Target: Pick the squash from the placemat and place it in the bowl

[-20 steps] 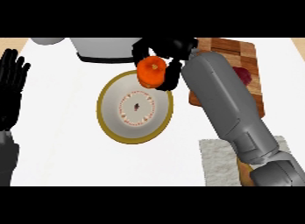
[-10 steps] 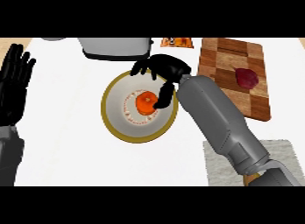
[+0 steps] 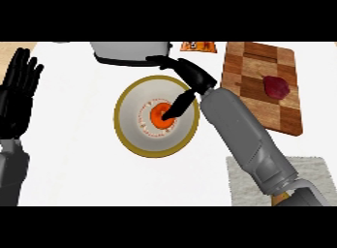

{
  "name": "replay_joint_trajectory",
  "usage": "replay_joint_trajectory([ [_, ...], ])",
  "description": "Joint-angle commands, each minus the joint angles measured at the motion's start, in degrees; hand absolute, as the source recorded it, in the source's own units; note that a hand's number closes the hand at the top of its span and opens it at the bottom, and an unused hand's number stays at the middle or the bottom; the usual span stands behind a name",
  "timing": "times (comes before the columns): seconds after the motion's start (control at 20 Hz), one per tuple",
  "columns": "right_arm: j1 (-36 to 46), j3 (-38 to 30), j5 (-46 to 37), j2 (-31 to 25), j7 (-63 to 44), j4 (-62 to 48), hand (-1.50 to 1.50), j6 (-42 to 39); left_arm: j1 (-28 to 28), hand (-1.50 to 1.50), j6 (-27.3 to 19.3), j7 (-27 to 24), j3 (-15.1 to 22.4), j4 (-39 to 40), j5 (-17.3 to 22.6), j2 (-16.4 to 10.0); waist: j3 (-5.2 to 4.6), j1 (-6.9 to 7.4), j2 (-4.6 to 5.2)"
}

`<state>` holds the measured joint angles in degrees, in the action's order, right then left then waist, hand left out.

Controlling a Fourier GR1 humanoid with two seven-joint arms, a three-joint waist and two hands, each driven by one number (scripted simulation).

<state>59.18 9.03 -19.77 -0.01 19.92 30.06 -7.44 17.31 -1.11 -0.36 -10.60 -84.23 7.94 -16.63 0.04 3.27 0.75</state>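
— At the centre of the bowl (image 3: pixel 129 131) I see the squash (image 3: pixel 159 115), orange, lying on the pale inside and ringed by the gold rim.

— And the right robot hand?

— My right robot hand (image 3: pixel 191 73) hangs over the bowl's far right rim, its fingers spread apart and clamped on nothing. One dark finger (image 3: pixel 180 102) stretches down, and its tip lies over the squash's right side. From this steep view I cannot tell whether it touches.

— Any writing to read?

— Only on an orange packet (image 3: pixel 198 46) at the far edge of the tabletop (image 3: pixel 71 160), and its print is too small for me to make out.

— What else is around?

— A grey appliance (image 3: pixel 129 52) sits just behind the bowl. A wooden cutting board (image 3: pixel 261 58) lies to the right with a dark red piece (image 3: pixel 276 87) on it. The grey placemat (image 3: pixel 318 169) is at the lower right, beside my right forearm. My left robot hand (image 3: pixel 14 97) rests open, fingers up, at the left edge.
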Motion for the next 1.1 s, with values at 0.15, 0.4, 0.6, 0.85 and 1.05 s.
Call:
replay_joint_trajectory([
  [0.15, 4.7, -10.3, 7.2, -4.2, 1.3, -5.0, -1.5, 3.5, -1.9, 0.0, 0.6, 1.8, -0.3, -3.2, 0.8, -0.5, 0.01, -0.96, -0.18],
  [0.4, 6.7, -15.4, 10.3, -10.8, 4.0, -11.8, -1.5, -1.0, 0.9, 0.0, -0.1, 1.8, -1.1, -1.2, 0.4, -1.0, 0.02, -0.81, 0.32],
  [0.6, 5.9, -17.9, 11.7, -15.8, 9.6, -15.9, -1.5, -5.0, 0.3, 0.0, 0.1, 1.9, -0.1, -2.6, -0.1, -0.7, 0.09, 0.71, 0.99],
  [0.85, 6.8, -19.5, 12.4, -20.9, 11.8, -18.8, -1.5, -10.1, 1.6, 0.0, 0.7, 0.3, 0.2, -0.7, -0.2, -0.3, 0.12, 1.53, 1.67],
  [1.05, 3.7, -19.1, 11.6, -25.6, 16.0, -20.2, -1.5, -15.4, 3.1, 0.0, -0.5, 1.7, 1.1, -2.1, -0.8, 0.3, 0.26, 2.02, 2.03],
])
